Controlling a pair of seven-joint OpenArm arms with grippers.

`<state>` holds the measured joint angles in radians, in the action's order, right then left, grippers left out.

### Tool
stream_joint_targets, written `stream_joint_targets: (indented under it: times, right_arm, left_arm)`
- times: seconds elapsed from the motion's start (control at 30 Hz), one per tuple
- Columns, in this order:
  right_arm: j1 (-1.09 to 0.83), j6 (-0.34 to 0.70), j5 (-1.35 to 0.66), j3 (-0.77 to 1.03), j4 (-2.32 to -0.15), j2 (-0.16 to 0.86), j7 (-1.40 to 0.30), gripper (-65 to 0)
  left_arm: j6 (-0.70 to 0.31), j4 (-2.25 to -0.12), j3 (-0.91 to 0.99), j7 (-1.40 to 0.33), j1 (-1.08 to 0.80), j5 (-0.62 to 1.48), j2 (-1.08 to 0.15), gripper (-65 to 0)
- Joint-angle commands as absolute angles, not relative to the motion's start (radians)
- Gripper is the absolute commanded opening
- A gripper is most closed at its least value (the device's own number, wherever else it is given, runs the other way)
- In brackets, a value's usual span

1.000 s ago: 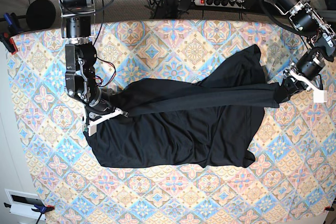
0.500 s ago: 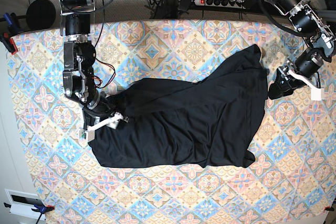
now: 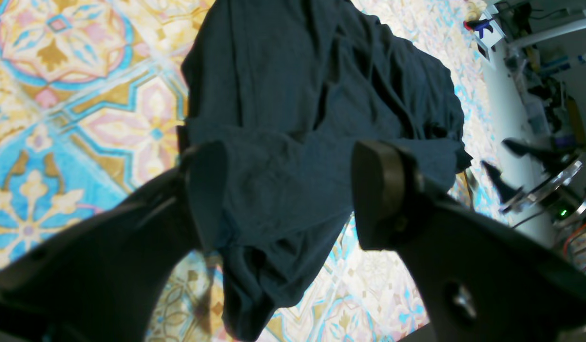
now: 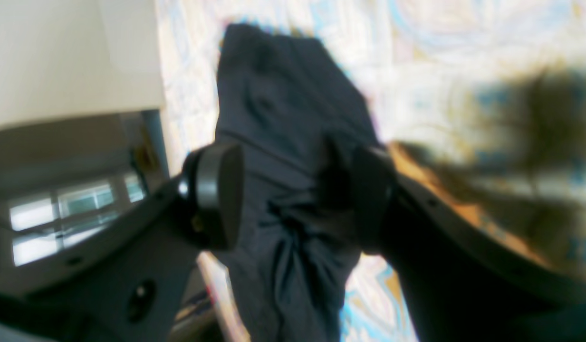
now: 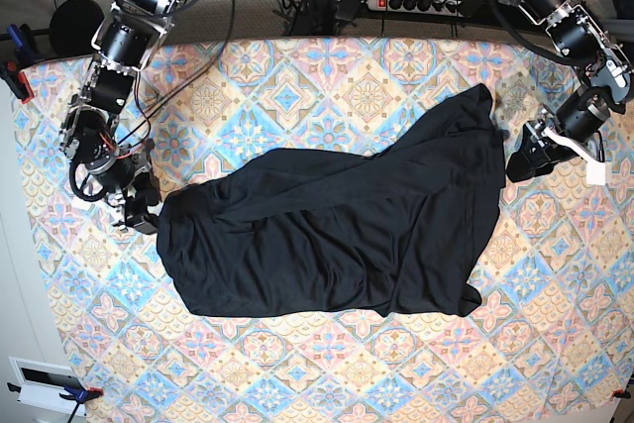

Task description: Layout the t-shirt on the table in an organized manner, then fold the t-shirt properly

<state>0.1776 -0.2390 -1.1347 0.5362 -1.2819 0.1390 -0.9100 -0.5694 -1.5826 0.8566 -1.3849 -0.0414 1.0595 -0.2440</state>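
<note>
Once both grippers let go, the t-shirt [image 5: 337, 225] dropped rumpled on the table [image 5: 297, 373] | left gripper [image 5: 522, 167] and right gripper [image 5: 134, 213] jaws wide, empty | layout unfinished, regrasp likely needed

t-shirt [image 5: 337, 230] plain black, no print. table [image 5: 297, 76] cloth: pastel blue/pink/yellow-orange diamond tiles w/ floral medallions. both grippers' fingers [image 3: 383, 190] black.

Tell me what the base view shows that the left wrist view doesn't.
Only the base view shows the whole t-shirt rumpled and slanted across the table, with both arms off its ends: the right gripper and the left gripper. Only the left wrist view shows the left gripper's jaws apart over a bunched corner of cloth, gripping nothing. Both show black fabric on the patterned table.
</note>
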Motion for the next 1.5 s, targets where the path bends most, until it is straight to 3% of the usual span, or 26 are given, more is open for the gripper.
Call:
stream_joint_targets:
  times: [0.0, 0.6, 1.0, 1.23, 1.3, 1.47]
  right_arm:
    - [0.196, -0.222, -1.167, 0.541, -1.302, 0.154, -0.906, -30.4]
    - [0.07, -0.226, -1.159, 0.532, -1.386, 0.111, -0.901, -30.4]
    - [0.07, -0.226, -1.158, 0.318, -1.386, 0.111, -0.766, -30.5]
    - [0.07, -0.226, -1.158, 0.297, -1.3, 0.111, -0.74, -30.7]
    - [0.07, -0.223, -1.158, 0.297, -1.257, 0.111, -0.74, -33.0]
    - [0.07, -0.22, -1.158, 0.297, -1.219, 0.111, -0.74, -46.2]
  left_arm:
    - [-0.573, -1.6, 0.86, -1.368, -0.031, 1.084, -0.26, -26.8]
    - [-0.573, -1.6, 0.86, -1.368, -0.027, 1.079, -0.257, -26.8]
    - [-0.573, -1.6, 0.858, -1.368, -0.031, 1.084, -0.257, -26.8]
    - [-0.573, -1.6, 0.86, -1.368, -0.045, 1.086, -0.259, -26.8]
    - [-0.573, -1.6, 0.86, -1.368, -0.053, 1.086, -0.259, -26.8]
    - [-0.573, -1.603, 0.86, -1.368, -0.067, 1.087, -0.262, -26.8]
